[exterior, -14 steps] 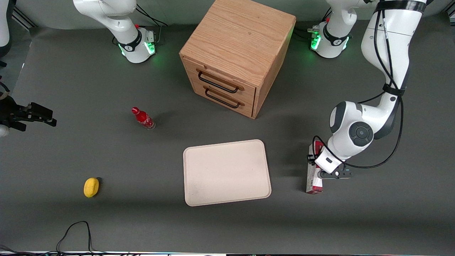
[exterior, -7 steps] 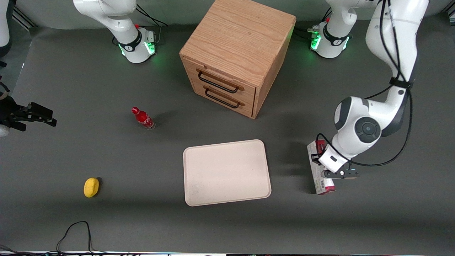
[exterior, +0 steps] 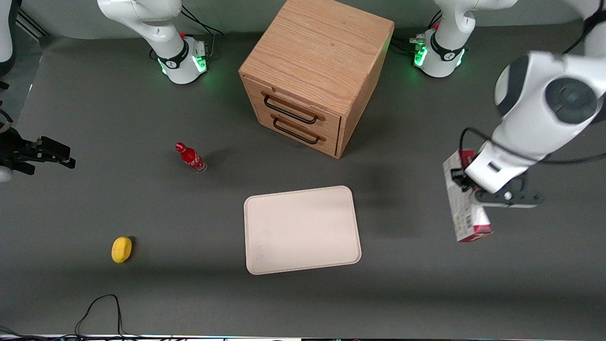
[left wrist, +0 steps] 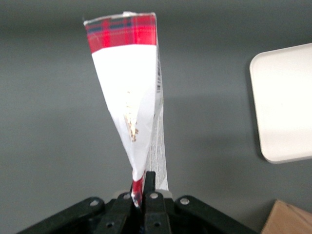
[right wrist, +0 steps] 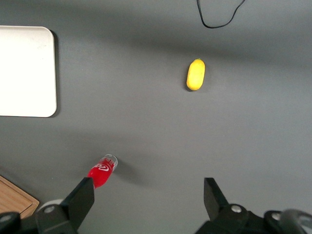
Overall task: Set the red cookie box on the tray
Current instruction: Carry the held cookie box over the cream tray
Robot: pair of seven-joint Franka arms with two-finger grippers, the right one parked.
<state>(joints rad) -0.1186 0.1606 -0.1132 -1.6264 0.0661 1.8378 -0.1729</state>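
The red cookie box (exterior: 463, 214) hangs in the air above the table, toward the working arm's end and well apart from the tray (exterior: 303, 229). My left gripper (exterior: 466, 185) is shut on the box near its upper end. In the left wrist view the fingers (left wrist: 152, 183) pinch the carton's thin edge, and the red cookie box (left wrist: 129, 87) stretches away from them, white with a red plaid end. A rounded corner of the tray (left wrist: 287, 97) lies on the grey table beside it. The cream tray carries nothing.
A wooden two-drawer cabinet (exterior: 315, 71) stands farther from the front camera than the tray. A small red bottle (exterior: 191, 157) and a yellow fruit (exterior: 121, 249) lie toward the parked arm's end. A black cable (exterior: 99, 308) loops at the table's near edge.
The left gripper has risen with the red cookie box, lifting it off the table and carrying it a little farther from the tray, toward the working arm's end.
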